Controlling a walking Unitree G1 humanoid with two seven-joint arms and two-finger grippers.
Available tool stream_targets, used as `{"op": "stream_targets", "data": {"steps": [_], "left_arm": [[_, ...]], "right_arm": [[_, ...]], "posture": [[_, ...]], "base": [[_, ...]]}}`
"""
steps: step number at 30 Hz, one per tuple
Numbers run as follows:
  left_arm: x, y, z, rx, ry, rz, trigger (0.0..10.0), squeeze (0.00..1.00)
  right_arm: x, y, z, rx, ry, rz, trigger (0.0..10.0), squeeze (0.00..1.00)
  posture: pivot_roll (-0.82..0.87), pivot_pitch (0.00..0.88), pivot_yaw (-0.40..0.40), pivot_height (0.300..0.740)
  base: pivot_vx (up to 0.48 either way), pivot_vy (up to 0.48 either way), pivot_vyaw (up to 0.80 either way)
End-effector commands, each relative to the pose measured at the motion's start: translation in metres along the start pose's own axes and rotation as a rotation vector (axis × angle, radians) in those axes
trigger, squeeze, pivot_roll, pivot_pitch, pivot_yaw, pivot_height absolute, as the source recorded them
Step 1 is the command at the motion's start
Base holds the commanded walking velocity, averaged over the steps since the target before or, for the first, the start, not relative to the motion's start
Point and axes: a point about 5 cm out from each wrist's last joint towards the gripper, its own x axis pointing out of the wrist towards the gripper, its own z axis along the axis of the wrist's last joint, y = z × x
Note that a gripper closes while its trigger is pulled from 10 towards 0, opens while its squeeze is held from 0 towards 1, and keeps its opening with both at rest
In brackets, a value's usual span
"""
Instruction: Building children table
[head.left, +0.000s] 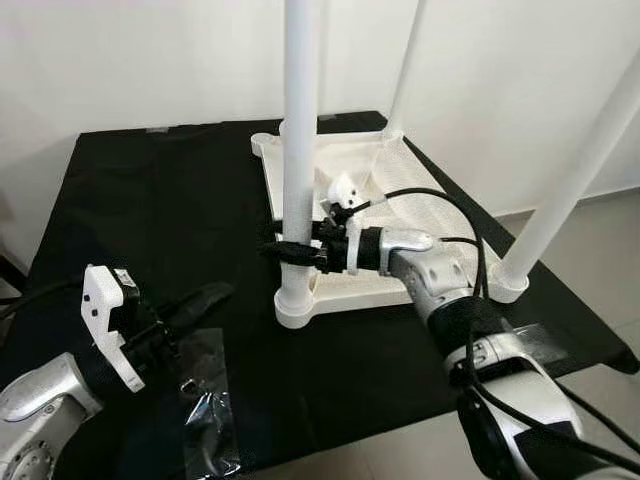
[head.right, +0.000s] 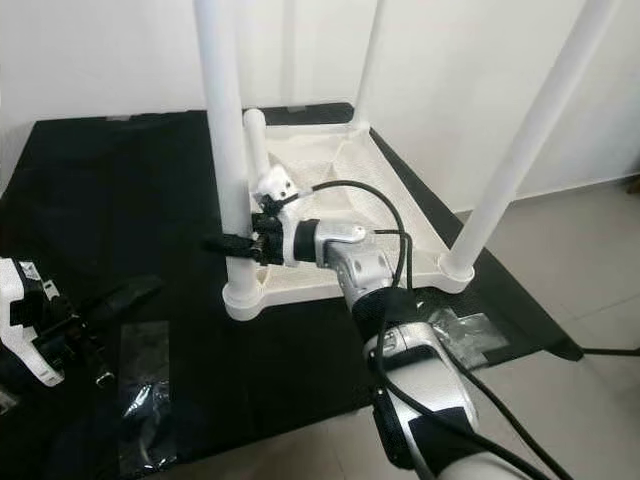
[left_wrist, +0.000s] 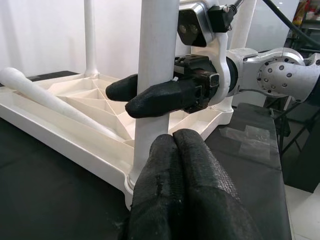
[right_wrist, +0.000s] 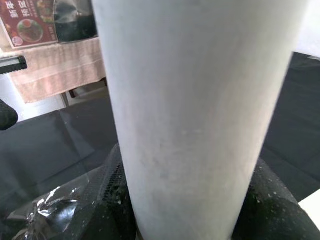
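- The white table top (head.left: 345, 200) lies upside down on the black-covered counter (head.left: 150, 200), with legs standing up from its corners.
- The right pincer (head.left: 290, 250) grips the near-left leg (head.left: 298, 150) low down, one black finger on each side of it.
- The left pincer (head.left: 205, 297) hovers above the counter just left of that leg, fingers pressed together and empty.
- A loose leg (left_wrist: 45, 97) lies across the table top.
- A clear plastic bag (head.left: 205, 400) rests near the counter's front edge.
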Motion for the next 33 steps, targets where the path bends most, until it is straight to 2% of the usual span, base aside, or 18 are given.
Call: {"op": "stream_targets", "data": {"steps": [1, 4, 6, 7, 8, 9, 10, 11, 12, 13, 20, 21, 22, 23, 24, 31, 32, 33], "left_arm": [[-0.001, -0.002, 0.001, -0.004, -0.008, 0.000, 10.0, 0.00], [-0.002, -0.002, 0.001, -0.003, -0.007, 0.000, 10.0, 0.00], [-0.003, -0.002, 0.001, -0.002, -0.006, -0.001, 10.0, 0.00], [-0.003, -0.002, 0.002, -0.001, -0.005, 0.000, 10.0, 0.00], [-0.003, -0.002, 0.002, -0.001, -0.005, 0.000, 10.0, 0.00], [-0.004, -0.001, 0.002, 0.000, -0.004, 0.000, 10.0, 0.00], [-0.004, -0.001, 0.002, 0.000, -0.004, 0.000, 10.0, 0.00], [-0.004, -0.001, 0.002, 0.000, -0.004, -0.001, 10.0, 0.00], [-0.004, -0.001, 0.002, 0.000, -0.004, -0.001, 10.0, 0.00], [-0.004, -0.001, 0.001, 0.001, 0.001, -0.003, 10.0, 0.00], [-0.003, 0.000, 0.000, 0.003, 0.005, -0.004, 10.0, 0.00], [-0.003, -0.001, 0.000, 0.003, 0.004, -0.002, 10.0, 0.00], [-0.004, -0.001, 0.000, 0.003, 0.004, -0.001, 10.0, 0.00], [-0.004, -0.001, 0.000, 0.002, 0.004, -0.001, 10.0, 0.00], [-0.004, -0.001, 0.000, 0.002, 0.005, -0.002, 10.0, 0.00], [-0.003, -0.003, 0.000, 0.000, 0.001, -0.004, 10.0, 0.00], [-0.003, -0.003, 0.000, 0.000, 0.000, -0.003, 10.0, 0.00], [-0.003, -0.004, 0.000, 0.000, -0.001, -0.003, 10.0, 0.00]], "right_arm": [[-0.006, -0.001, -0.018, 0.074, 0.017, -0.046, 0.0, 0.00], [-0.011, -0.001, -0.033, 0.101, 0.048, -0.156, 0.0, 0.00], [-0.012, 0.011, -0.058, 0.134, 0.128, -0.386, 0.0, 0.00], [-0.014, 0.013, -0.070, 0.153, 0.159, -0.649, 0.0, 0.00], [-0.014, 0.013, -0.070, 0.153, 0.159, -0.649, 0.0, 0.00], [-0.019, 0.023, -0.078, 0.180, 0.161, -0.857, 0.0, 0.00], [-0.019, 0.023, -0.078, 0.180, 0.161, -0.857, 0.0, 0.00], [-0.013, 0.046, -0.085, 0.188, 0.156, -0.882, 0.0, 0.00], [-0.013, 0.046, -0.085, 0.188, 0.156, -0.882, 0.0, 0.00], [-0.003, 0.066, -0.091, 0.218, 0.158, -0.833, 0.0, 0.00], [0.003, 0.061, -0.080, 0.141, 0.130, -0.790, 0.0, 0.00], [0.004, 0.062, -0.080, 0.140, 0.140, -0.778, 2.9, 0.00], [0.006, 0.067, -0.078, 0.159, 0.135, -0.757, 10.0, 0.00], [0.007, 0.070, -0.076, 0.165, 0.126, -0.731, 10.0, 0.63], [0.010, 0.071, -0.072, 0.171, 0.107, -0.695, 10.0, 1.00], [0.012, 0.051, -0.032, 0.135, -0.058, -0.537, 10.0, 0.94], [0.009, 0.042, -0.024, 0.063, -0.055, -0.465, 10.0, 0.08], [0.006, 0.036, -0.020, 0.014, -0.046, -0.419, 10.0, 0.08]], "posture": [[0.08, 0.091, -0.070, 0.740], [0.08, 0.094, -0.076, 0.740], [0.09, 0.100, -0.089, 0.740], [0.08, 0.103, -0.087, 0.740], [0.08, 0.103, -0.087, 0.740], [0.08, 0.103, -0.086, 0.740], [0.08, 0.103, -0.086, 0.740], [0.09, 0.104, -0.081, 0.740], [0.09, 0.104, -0.081, 0.740], [0.09, 0.095, -0.083, 0.740], [0.09, 0.088, -0.090, 0.740], [0.09, 0.088, -0.090, 0.740], [0.09, 0.088, -0.083, 0.740], [0.09, 0.088, -0.083, 0.740], [0.09, 0.087, -0.081, 0.740], [0.09, 0.084, -0.088, 0.740], [0.10, 0.087, -0.090, 0.740], [0.10, 0.089, -0.090, 0.740]], "base": [[0.000, 0.000, 0.00], [0.000, 0.000, 0.00], [0.000, 0.000, 0.00], [0.000, 0.000, 0.00], [0.000, 0.000, 0.00], [0.000, 0.000, 0.00], [0.000, 0.000, 0.00], [0.000, 0.000, 0.00], [0.000, 0.000, 0.00], [0.000, 0.000, 0.00], [0.000, 0.000, 0.00], [0.000, 0.000, 0.00], [0.000, 0.000, 0.00], [0.000, 0.000, 0.00], [0.000, 0.000, 0.00], [0.000, 0.000, 0.00], [0.000, 0.000, 0.00], [0.000, 0.000, 0.00]]}}
